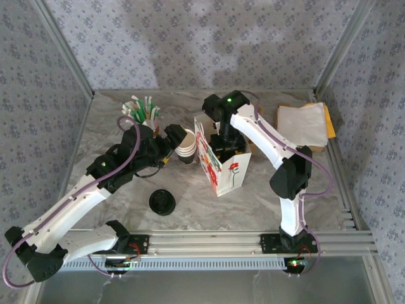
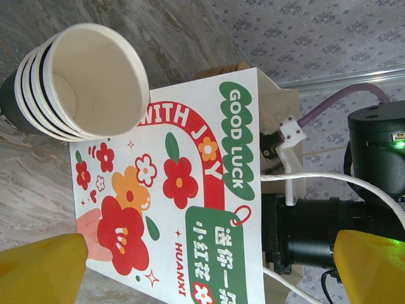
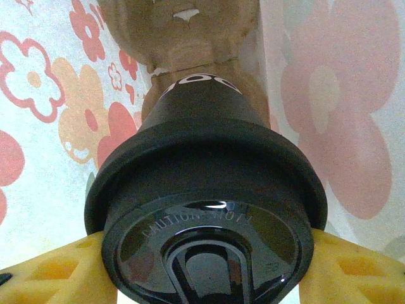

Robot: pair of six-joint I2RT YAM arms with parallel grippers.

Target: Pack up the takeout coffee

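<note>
Marble-look table (image 1: 266, 202). Printed paper bag (image 1: 223, 174) stands upright mid-table. Loose black lid (image 1: 162, 202) lies flat toward the near edge, left of the bag. Cup of straws (image 1: 147, 114) stands near the far-left corner. Stack of cream cups (image 1: 185, 144) stands upright just left of the bag. White sheets (image 1: 302, 125) lie on a brown pad (image 1: 328, 123) in the far-right corner.
</note>
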